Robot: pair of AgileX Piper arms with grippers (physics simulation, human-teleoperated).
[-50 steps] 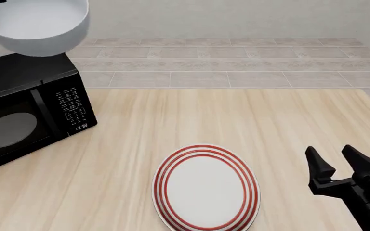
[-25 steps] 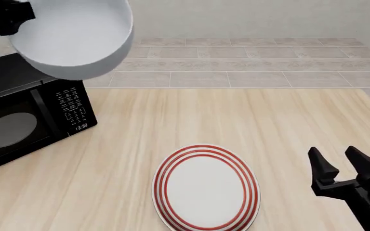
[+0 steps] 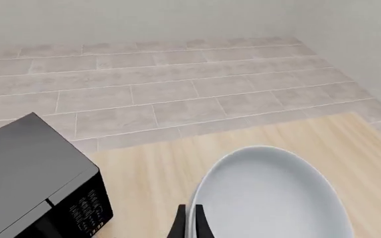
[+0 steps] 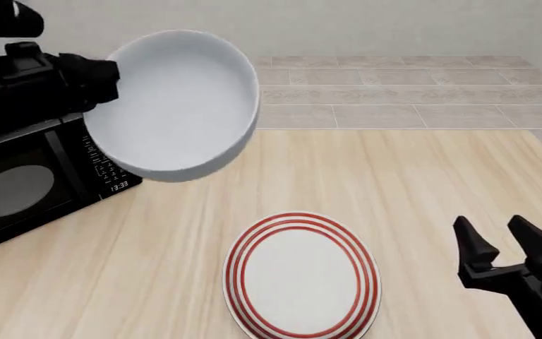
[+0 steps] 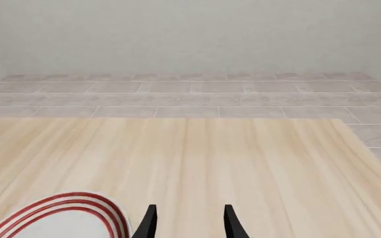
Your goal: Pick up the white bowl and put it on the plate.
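The plain white bowl (image 4: 178,106) hangs in the air above the table, tilted toward the camera, held by its left rim in my left gripper (image 4: 101,79), which is shut on it. In the left wrist view the bowl (image 3: 277,198) fills the lower right, with the left gripper (image 3: 192,225) pinching its rim. The plate (image 4: 301,275) with red rings lies flat on the table at the front centre, below and to the right of the bowl; its edge (image 5: 58,218) shows in the right wrist view. My right gripper (image 4: 500,244) stands open to the right of the plate, and its fingers (image 5: 149,223) hold nothing.
A black microwave (image 4: 36,176) stands at the left of the wooden table (image 4: 394,183), partly behind the left arm; it also shows as the microwave (image 3: 35,183) in the left wrist view. Grey tiled floor (image 4: 394,92) lies beyond the table's far edge.
My left gripper has carried the bowl rightward and down from the top left corner toward the table's middle. The right gripper has barely moved.
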